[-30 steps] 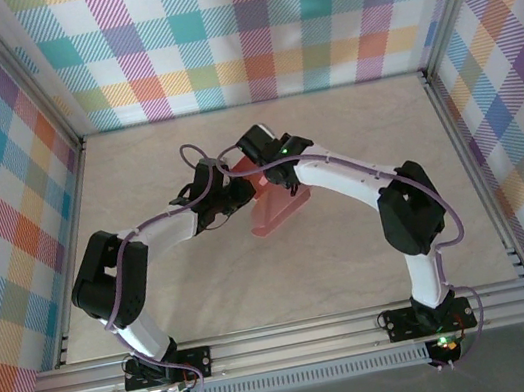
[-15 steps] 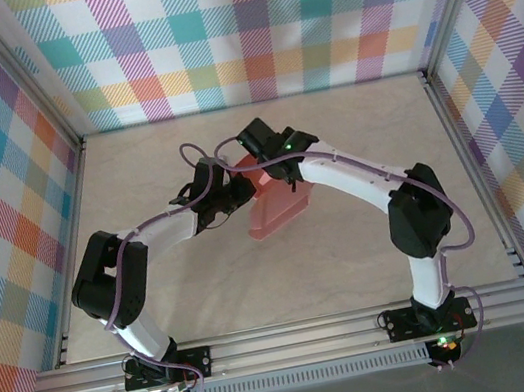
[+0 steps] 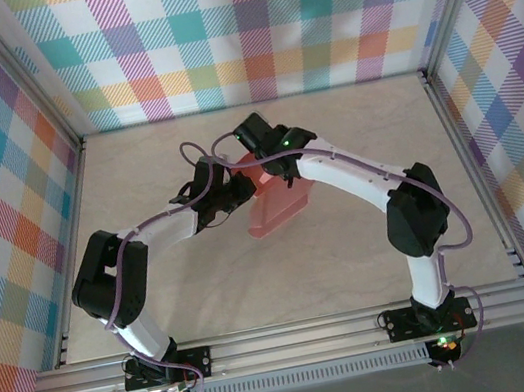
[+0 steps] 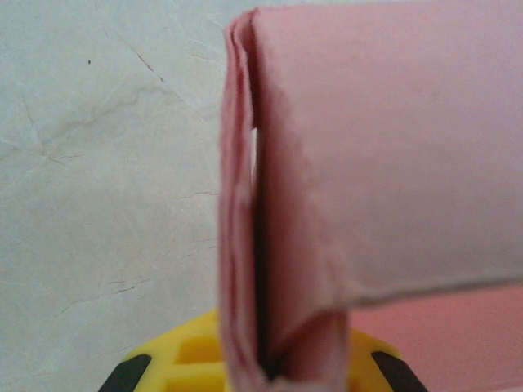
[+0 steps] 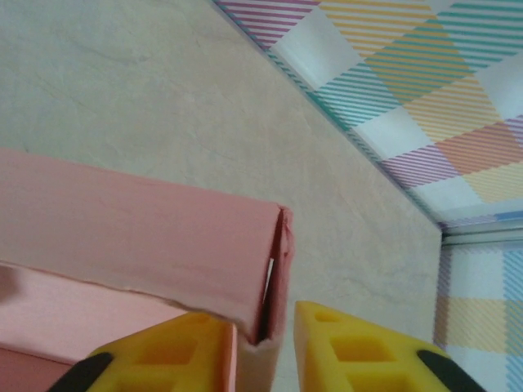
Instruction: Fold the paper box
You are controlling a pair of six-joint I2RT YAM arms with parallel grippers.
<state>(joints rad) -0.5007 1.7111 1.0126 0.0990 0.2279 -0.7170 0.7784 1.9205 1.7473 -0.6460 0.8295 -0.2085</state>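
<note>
- The paper box (image 3: 277,212) is seen as thin salmon-pink card, partly folded. In the left wrist view a broad panel is bent over a doubled edge, with a narrow slit left between the layers.
- It is found near the middle of the table (image 3: 135,168), between the two arms.
- The left gripper (image 4: 261,367) is closed tight on the box's folded edge, and the card is pinched between its yellow pads.
- The right gripper (image 5: 265,347) is set astride a corner edge of the box, with its fingers narrowly apart. One finger (image 5: 163,351) is pressed against the card and a sliver of gap is seen at the other. Whether the card is actually clamped cannot be told.
</note>
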